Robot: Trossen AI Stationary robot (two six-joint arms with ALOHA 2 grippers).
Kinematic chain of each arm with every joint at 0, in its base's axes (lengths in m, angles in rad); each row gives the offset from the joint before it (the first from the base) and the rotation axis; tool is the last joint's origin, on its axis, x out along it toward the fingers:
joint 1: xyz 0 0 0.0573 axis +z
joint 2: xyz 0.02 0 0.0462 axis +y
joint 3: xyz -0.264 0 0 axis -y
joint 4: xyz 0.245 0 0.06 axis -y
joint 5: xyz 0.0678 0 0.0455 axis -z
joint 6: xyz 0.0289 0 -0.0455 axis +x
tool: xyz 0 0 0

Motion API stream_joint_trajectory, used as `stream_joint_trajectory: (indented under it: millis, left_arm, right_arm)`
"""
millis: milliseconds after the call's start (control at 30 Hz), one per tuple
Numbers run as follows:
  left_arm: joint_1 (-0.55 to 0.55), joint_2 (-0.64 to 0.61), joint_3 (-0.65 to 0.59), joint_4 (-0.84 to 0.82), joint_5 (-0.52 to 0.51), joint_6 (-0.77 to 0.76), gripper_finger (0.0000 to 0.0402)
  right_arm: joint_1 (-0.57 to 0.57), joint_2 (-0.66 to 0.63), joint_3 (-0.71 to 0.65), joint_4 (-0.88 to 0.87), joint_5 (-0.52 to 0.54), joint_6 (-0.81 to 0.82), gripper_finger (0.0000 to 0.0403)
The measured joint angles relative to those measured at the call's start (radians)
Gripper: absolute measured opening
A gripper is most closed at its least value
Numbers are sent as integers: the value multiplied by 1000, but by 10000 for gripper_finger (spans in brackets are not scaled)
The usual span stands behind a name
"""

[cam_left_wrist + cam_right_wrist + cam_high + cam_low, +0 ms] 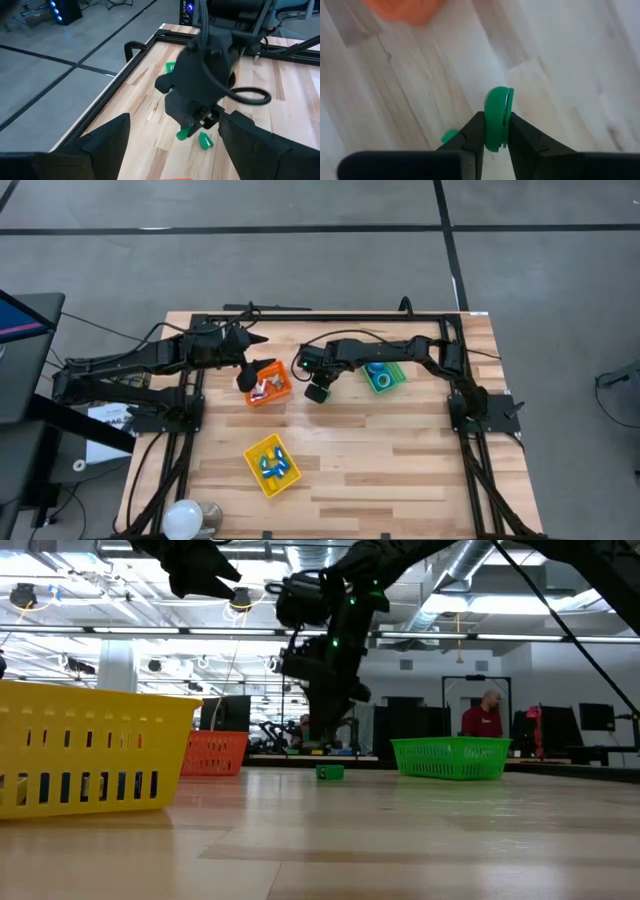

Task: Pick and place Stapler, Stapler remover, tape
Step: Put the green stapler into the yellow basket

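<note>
3 coloured bins sit on the wooden table (400,470) as we look down from above: a yellow bin (271,466) toward the front, an orange bin (266,384) near the middle and a green bin (384,375) to its right. In the green bin we see rolls of blue tape (379,377) with pale centres, though we cannot count them.

The right gripper (495,136) hangs above the table between the orange and green bins, its fingers nearly closed on a small green piece (496,118) that stands on edge between the pads and sticks out past the fingertips. We take it for a staple remover, but cannot be sure. A 2nd small green piece (329,772) lies on the wood below, apart from every bin.

The left gripper (249,368) hovers at the orange bin's rear corner, its fingers (107,137) spread wide with nothing between them. In the low view a person in a red top (487,717) stands in the room beyond the table
</note>
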Motion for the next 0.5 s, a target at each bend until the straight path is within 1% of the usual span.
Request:
stream_joint_trajectory:
  millis: [100,200,333,500]
  left_arm:
    - [0,0,0,1,0,0,296]
    - [0,0,0,1,0,-1,296]
    - [0,0,0,1,0,-1,296]
    - [0,0,0,2,0,2,296]
  right_arm:
    - [-1,0,43,-56,25,-11,60]
    - [-1,-4,80,-122,28,-30,59]
    - [1,-58,86,-151,38,-55,59]
    - [-2,-154,67,-142,99,-107,59]
